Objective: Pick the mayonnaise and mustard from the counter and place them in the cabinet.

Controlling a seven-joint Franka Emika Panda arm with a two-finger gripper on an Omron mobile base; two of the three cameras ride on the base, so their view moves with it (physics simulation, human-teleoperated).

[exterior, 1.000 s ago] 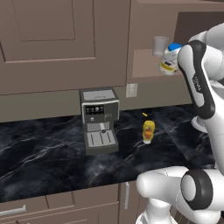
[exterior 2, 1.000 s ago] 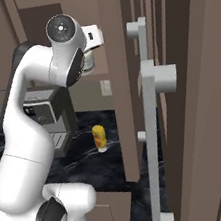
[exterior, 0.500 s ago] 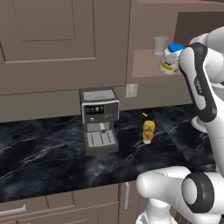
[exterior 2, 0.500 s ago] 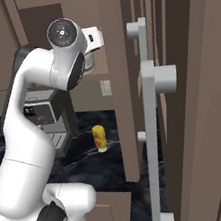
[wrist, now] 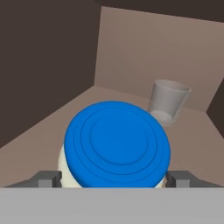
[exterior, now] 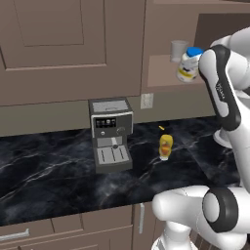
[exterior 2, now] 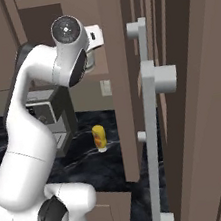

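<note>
The mayonnaise (wrist: 116, 142), a white jar with a blue lid, sits between my two fingertips (wrist: 46, 179). My gripper (wrist: 113, 180) is shut on it from both sides. From the left base view the mayonnaise (exterior: 188, 66) hangs slightly tilted just over the tan shelf of the cabinet (exterior: 161, 73), beside my forearm. The mustard (exterior: 166, 146), a small yellow bottle, stands upright on the black counter (exterior: 49, 176), to the right of the coffee machine. It shows again as the mustard (exterior 2: 100, 137) in the right base view.
A clear glass cup (wrist: 170, 103) stands at the back of the cabinet shelf (wrist: 65, 118), behind the jar. A coffee machine (exterior: 111, 134) stands on the counter against the wall. An open cabinet door with a white handle (exterior 2: 155, 125) stands close on the arm's right.
My hand and the jar have shifted only slightly over the shelf. The mustard and the coffee machine have not moved.
</note>
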